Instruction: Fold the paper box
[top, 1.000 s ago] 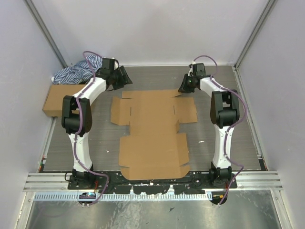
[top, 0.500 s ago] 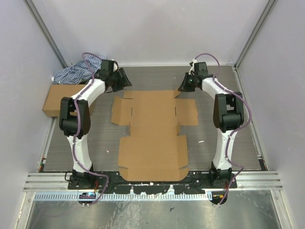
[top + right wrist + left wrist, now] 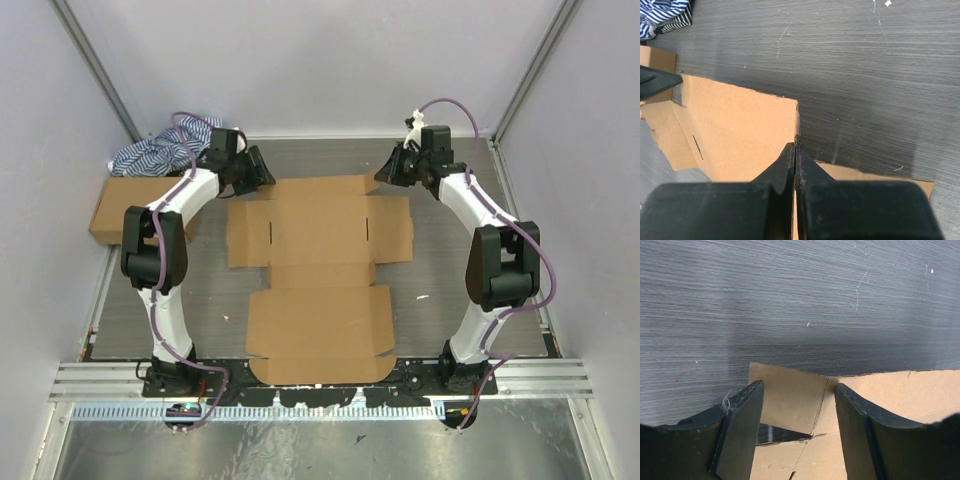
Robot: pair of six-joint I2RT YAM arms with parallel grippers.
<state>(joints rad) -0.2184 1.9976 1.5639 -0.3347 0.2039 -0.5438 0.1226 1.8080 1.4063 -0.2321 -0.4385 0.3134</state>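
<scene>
The gray table [image 3: 450, 270] is the biggest thing, and it lies under both my claws and spreads out on every side of them. The paper box [image 3: 320, 270] lies on it, opened out, with its far part lifted off the table. Its far edge comes right up to my two claws, one claw at each far corner, and the rest of it runs back from them toward my bases. A closed brown carton [image 3: 108, 208] sits out past my left claw, on the outer side and a bit closer to my base, well apart from the paper box. A striped cloth [image 3: 150, 155] is bunched up just outside my left claw, behind the carton, and it is far across from my right claw. My left claw [image 3: 797, 390] is spread wide and holds nothing. It hangs low over the far left corner of the paper box, and that corner pokes out between my two fingers [image 3: 740, 425]. I cannot tell if they touch it. My right claw [image 3: 795, 146] is squeezed tight at the far right corner. A thin strip of brown cardboard shows between its two fingers, so it is pinching the edge of the paper box there. The cardboard spreads out to one side of this claw, with bare table ahead of it. A tiny white speck [image 3: 421, 297] lies on the table well behind my right claw, just off the box's edge.
</scene>
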